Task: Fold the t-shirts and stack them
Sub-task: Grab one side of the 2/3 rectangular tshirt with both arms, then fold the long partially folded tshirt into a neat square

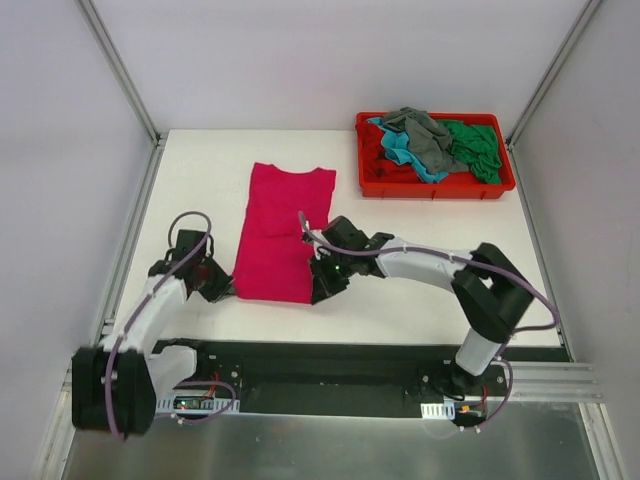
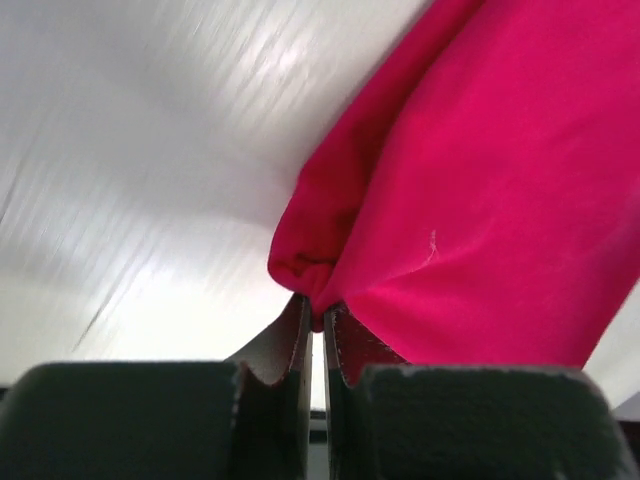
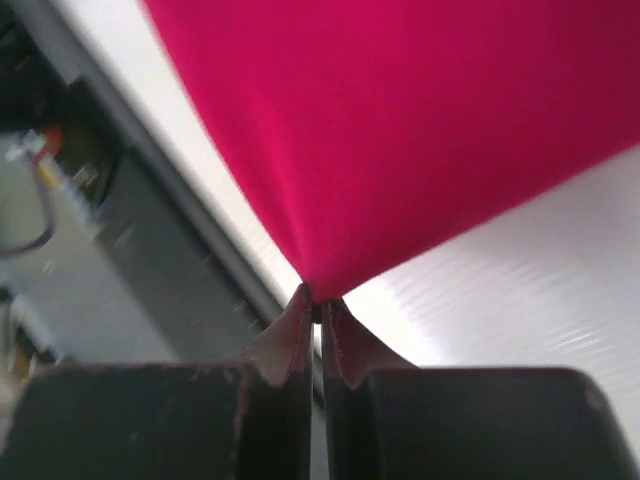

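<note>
The magenta-pink t-shirt point(image 1: 280, 232) lies on the white table as a long strip, collar end far, hem end near. My left gripper point(image 1: 222, 288) is shut on its near left corner; the left wrist view shows the bunched cloth point(image 2: 470, 180) pinched between the fingertips point(image 2: 300, 325). My right gripper point(image 1: 322, 290) is shut on the near right corner; the right wrist view shows the cloth point(image 3: 400, 130) pulled to a point in the fingertips point(image 3: 302, 312). Grey point(image 1: 425, 133), teal point(image 1: 400, 147), green point(image 1: 478, 148) and dark red point(image 1: 378, 152) t-shirts lie heaped in the tray.
A red plastic tray point(image 1: 435, 187) stands at the far right of the table. The black base rail point(image 1: 330, 365) runs along the near edge. Metal frame posts point(image 1: 120, 70) rise at the far corners. White walls stand on both sides.
</note>
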